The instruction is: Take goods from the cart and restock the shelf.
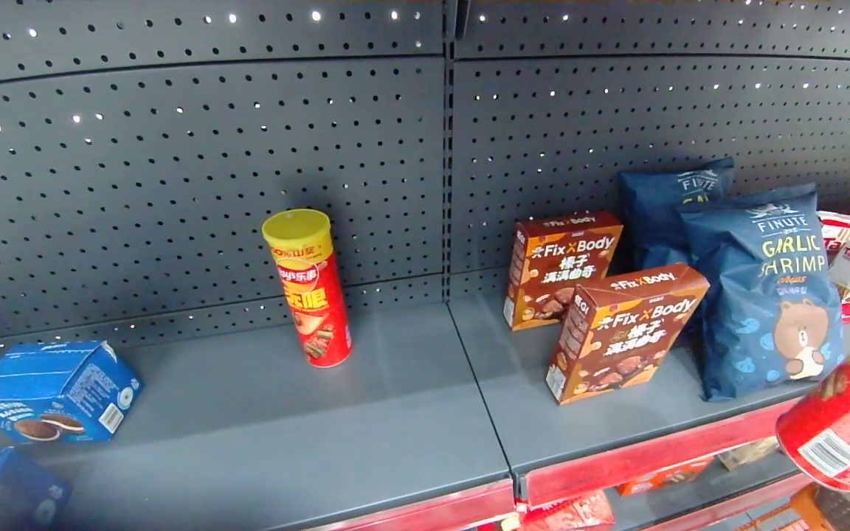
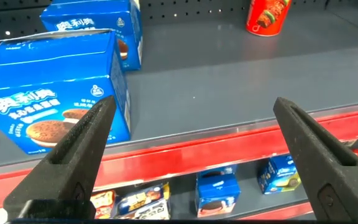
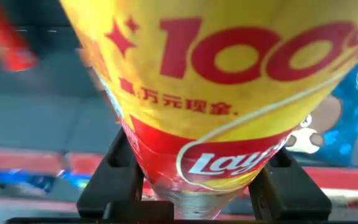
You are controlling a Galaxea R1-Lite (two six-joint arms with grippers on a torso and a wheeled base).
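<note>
Restocking under way: I am pinching a smooth, cylindrical chip can [image 3: 216, 81] in my right claw [image 3: 201, 190], black fingers pressing its glossy yellow-and-red wall from both sides. In the head view it is hanging at four o'clock, before the red lip of the flat grey metal shelf [image 1: 395, 413]. My left claw [image 2: 191, 149] is gaping wide, holding nothing. A second can [image 1: 311, 287] is standing upright at nine o'clock, brown cardboard boxes [image 1: 620, 332] and puffy blue bags [image 1: 764, 295] at three.
</note>
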